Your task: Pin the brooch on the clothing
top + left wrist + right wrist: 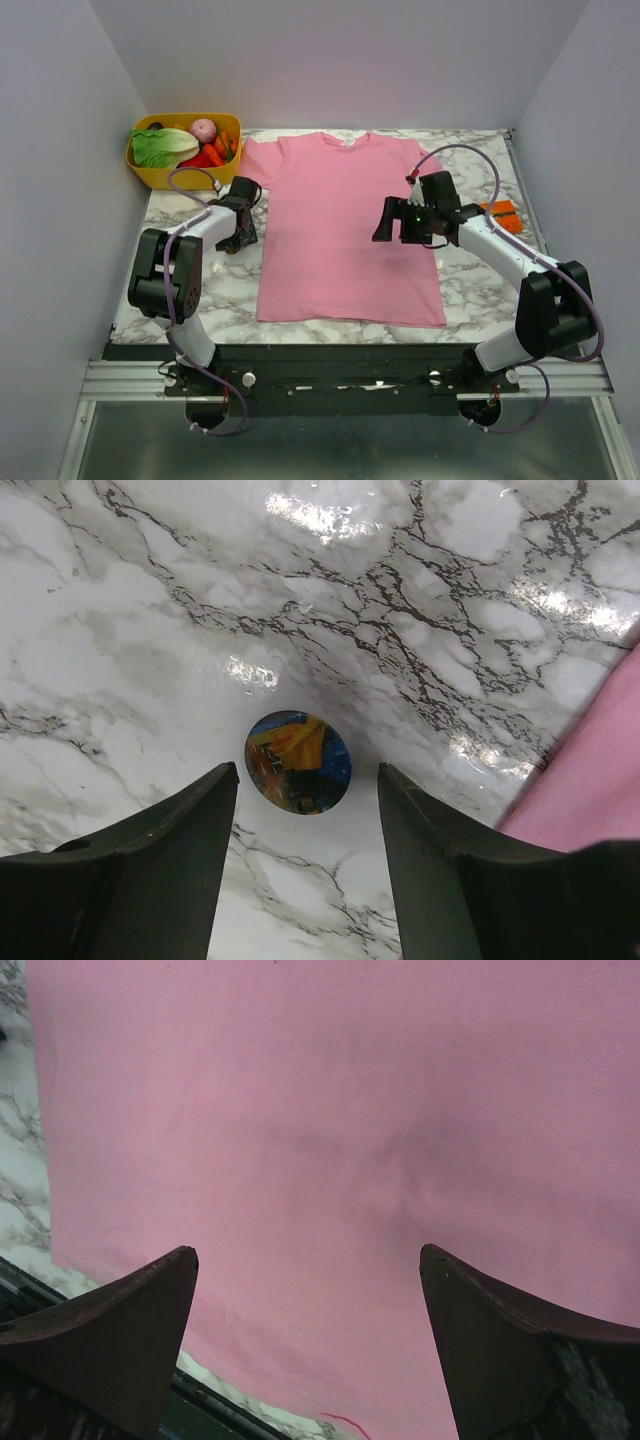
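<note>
Brooch [298, 763], a small round disc w/ a blue-and-orange picture, lies flat on the marble table [130, 630] just off the pink T-shirt [345, 235], at approx 9 o'clock of it. It sits between the spread jaws of the left gripper [307, 772], which is open w/ a gap either side, nothing held. Right gripper [310, 1255] hangs wide open and empty over the T-shirt, approx 3 o'clock of its centre. Step in hand looks like the pick-up: next the left jaws must drop & close squarely on the thin rim w/o skidding it, then carry it toward 3 o'clock onto the fabric.
</note>
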{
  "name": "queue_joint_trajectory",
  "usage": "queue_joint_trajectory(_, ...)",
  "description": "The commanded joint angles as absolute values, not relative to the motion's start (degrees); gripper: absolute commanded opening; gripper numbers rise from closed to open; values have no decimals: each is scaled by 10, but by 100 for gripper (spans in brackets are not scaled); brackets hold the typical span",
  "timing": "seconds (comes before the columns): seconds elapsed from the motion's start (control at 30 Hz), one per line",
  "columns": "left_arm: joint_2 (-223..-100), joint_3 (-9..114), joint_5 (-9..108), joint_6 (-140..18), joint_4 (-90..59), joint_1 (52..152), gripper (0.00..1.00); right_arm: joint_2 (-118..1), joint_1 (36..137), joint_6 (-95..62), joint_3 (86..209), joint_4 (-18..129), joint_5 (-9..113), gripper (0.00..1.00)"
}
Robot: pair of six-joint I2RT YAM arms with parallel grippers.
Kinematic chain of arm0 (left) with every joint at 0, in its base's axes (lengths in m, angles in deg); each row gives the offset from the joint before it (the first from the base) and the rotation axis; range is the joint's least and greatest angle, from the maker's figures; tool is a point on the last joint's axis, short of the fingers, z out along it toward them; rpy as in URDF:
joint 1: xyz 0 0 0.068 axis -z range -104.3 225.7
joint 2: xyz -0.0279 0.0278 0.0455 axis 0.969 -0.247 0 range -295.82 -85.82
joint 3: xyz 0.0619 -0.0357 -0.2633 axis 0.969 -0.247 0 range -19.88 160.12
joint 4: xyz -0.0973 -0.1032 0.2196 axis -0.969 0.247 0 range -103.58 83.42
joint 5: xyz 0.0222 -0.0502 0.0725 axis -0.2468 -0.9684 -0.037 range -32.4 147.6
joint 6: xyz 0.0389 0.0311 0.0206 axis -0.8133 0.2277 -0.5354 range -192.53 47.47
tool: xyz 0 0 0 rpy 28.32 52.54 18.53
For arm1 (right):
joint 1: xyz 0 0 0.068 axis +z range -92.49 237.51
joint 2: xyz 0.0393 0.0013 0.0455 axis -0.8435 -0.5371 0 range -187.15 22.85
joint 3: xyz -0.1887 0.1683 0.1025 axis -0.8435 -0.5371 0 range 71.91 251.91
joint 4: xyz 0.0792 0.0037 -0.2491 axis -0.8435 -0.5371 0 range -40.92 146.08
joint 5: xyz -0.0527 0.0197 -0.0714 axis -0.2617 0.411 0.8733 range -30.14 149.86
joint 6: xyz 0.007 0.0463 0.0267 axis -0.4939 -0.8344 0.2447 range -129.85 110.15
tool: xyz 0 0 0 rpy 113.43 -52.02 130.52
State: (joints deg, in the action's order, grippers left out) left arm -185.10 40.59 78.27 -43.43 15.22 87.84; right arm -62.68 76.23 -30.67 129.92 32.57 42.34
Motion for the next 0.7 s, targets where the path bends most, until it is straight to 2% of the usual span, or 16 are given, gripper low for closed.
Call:
queue_joint_trajectory(0.0,-1862,422,825,-442,167,881,66,-626,761,-295,1291,338,407,100)
queue_joint_trajectory(0.23,-1877,419,827,-445,168,882,55,-622,761,-292,1296,338,408,100)
queue_joint_trajectory(0.33,-1880,407,819,-448,157,882,47,-623,760,-291,1298,335,408,100)
queue_joint_trajectory(0.37,-1879,403,818,-448,154,881,42,-622,761,-290,1300,334,408,100)
queue_joint_trajectory(0.63,-1870,378,812,-447,137,881,25,-620,761,-287,1308,328,415,100)
queue_joint_trajectory(0.67,-1864,377,812,-447,137,881,20,-619,760,-287,1308,327,414,100)
